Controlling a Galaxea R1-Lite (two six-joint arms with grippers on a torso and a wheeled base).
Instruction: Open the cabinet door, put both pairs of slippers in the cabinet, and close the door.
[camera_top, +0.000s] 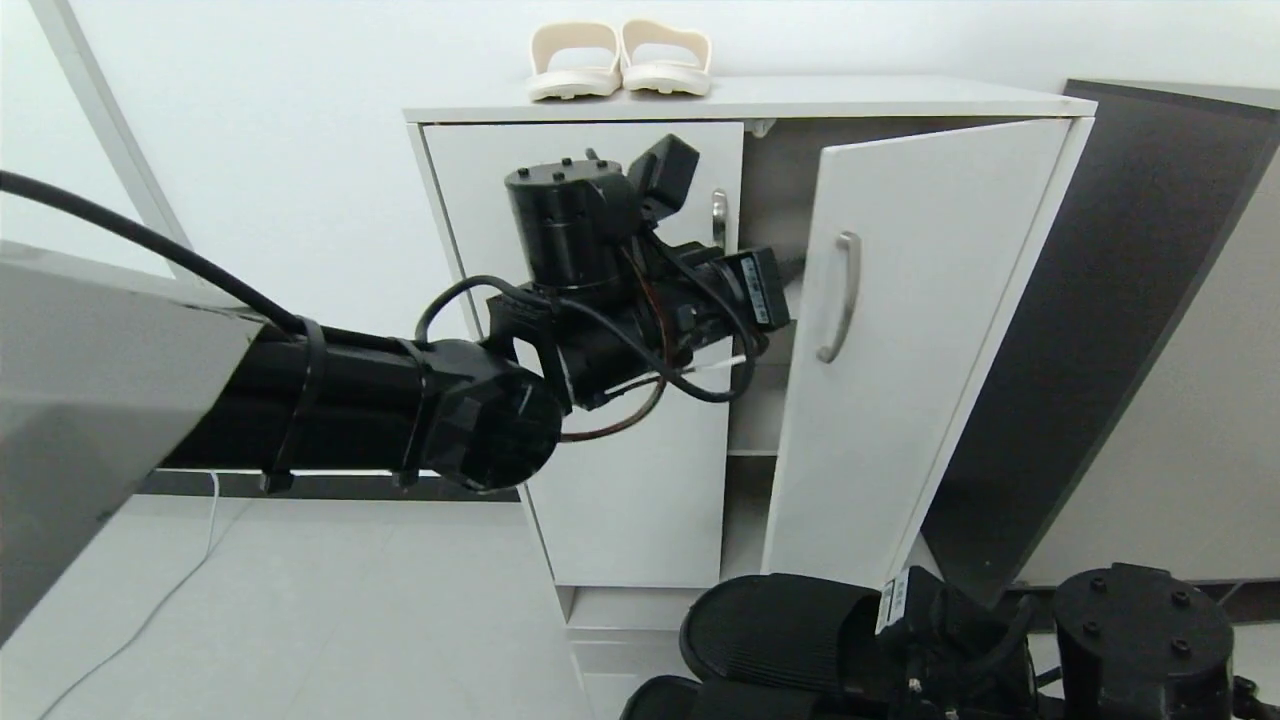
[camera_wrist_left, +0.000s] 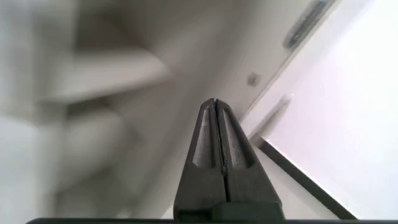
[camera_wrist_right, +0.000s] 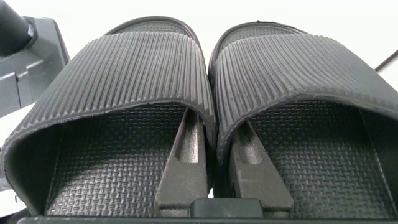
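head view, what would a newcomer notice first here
The left arm lies across the cabinet front, the shut left gripper at the gap beside the open right door. Cream slippers sit on top; black slippers are pinched in the right gripper, low in front.

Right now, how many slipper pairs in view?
2. Cream foam pair sits on the white cabinet top; black ribbed rubber pair is held by the right hand. Interior partly hidden.
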